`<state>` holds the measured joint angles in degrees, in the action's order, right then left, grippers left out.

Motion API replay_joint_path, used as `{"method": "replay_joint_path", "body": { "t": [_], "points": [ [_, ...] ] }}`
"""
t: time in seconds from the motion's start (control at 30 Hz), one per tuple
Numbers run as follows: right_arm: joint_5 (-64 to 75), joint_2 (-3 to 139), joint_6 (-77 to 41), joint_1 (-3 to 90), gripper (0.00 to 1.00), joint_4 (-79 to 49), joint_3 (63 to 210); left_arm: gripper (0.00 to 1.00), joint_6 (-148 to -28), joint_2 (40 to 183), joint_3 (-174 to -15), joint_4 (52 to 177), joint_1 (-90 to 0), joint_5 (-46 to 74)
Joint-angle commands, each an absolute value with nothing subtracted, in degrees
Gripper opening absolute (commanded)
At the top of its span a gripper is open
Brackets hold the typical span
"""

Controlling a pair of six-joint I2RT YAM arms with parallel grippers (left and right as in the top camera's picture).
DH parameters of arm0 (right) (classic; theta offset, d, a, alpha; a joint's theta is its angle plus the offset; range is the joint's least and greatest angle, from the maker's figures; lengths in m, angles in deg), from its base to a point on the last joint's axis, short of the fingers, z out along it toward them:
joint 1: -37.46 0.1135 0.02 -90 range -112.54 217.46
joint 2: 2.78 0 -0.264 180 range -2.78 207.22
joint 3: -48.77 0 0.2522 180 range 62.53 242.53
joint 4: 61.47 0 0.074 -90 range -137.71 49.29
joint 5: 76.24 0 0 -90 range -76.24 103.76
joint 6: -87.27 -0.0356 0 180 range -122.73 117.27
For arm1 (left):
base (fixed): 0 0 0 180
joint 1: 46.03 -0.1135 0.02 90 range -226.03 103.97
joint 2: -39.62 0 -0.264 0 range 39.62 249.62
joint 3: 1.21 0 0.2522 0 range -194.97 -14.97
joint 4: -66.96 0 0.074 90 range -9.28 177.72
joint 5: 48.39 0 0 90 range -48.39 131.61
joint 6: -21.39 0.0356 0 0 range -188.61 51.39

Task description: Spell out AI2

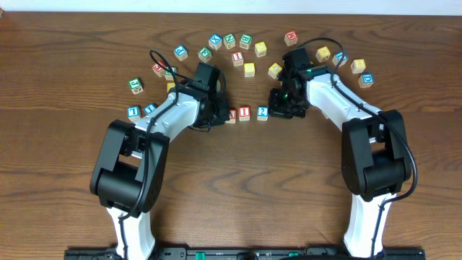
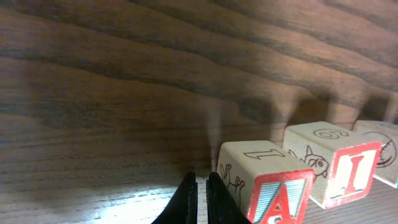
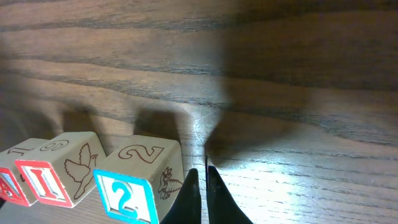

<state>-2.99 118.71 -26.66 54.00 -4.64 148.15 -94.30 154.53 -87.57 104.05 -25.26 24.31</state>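
We see a dark brown wooden tabletop (image 1: 238,188) filling every view, its grain running in long wavy bands from side to side. Along its near edge we make out a black rail (image 1: 245,253). Close up, soft shadows lie across the wood, beside a pale glare (image 3: 298,180) where light strikes it.

Spare letter blocks (image 1: 249,69) lie scattered in an arc across the wooden table (image 1: 238,188).
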Motion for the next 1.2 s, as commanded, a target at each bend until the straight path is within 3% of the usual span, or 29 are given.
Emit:
{"method": "replay_joint_path", "body": {
  "t": [0.0,1.17],
  "points": [
    [-3.3,119.2,-27.5,54.5,0.01,-4.5,147.9,0.07,-94.8,154.8,-87.2,103.7,-25.4,24.0],
    [-3.1,119.2,-12.0,56.0,0.01,-6.7,147.9,0.08,-95.8,154.8,-87.2,98.2,-22.3,23.5]
  ]
}}
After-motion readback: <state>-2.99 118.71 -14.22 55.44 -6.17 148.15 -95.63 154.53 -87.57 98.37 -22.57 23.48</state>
